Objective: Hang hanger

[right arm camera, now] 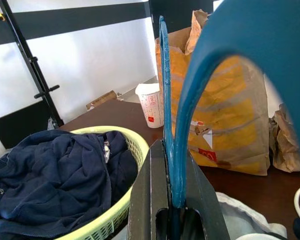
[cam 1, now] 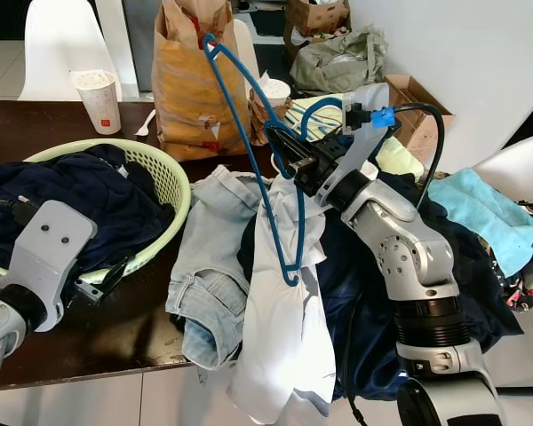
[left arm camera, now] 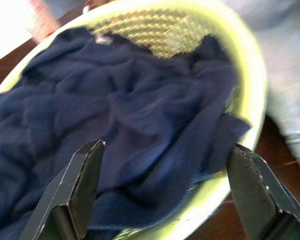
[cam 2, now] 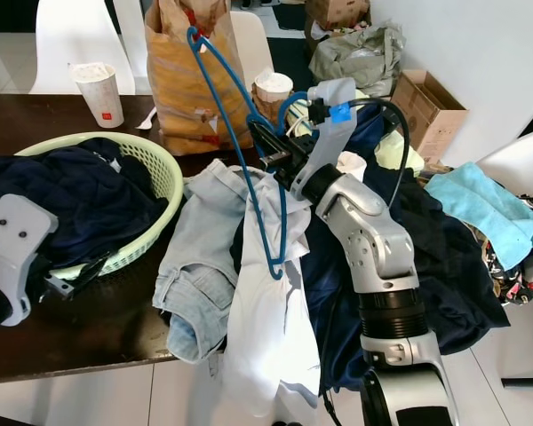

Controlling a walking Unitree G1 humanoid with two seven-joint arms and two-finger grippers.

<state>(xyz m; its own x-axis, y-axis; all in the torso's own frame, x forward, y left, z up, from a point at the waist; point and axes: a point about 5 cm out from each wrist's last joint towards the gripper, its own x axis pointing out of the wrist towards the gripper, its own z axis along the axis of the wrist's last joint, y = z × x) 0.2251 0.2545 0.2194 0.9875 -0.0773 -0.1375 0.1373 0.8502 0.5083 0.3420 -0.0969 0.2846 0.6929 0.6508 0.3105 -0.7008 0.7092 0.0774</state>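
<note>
Blue hanger [cam 1: 249,133] is pinched tight in my right gripper [cam 1: 289,160] fingers, lifted above the clothes heap on the surface [cam 1: 115,333], while my left gripper [left arm camera: 165,195] fingers gape wide, empty, over the green basket [cam 1: 164,173] of navy clothing [cam 1: 80,200].

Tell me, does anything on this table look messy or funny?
Yes. Clothes are heaped loose on the table: pale jeans and a white shirt droop over its front edge. The right gripper holds the blue hanger tilted in the air, empty. The left gripper is open over the green basket.
</note>
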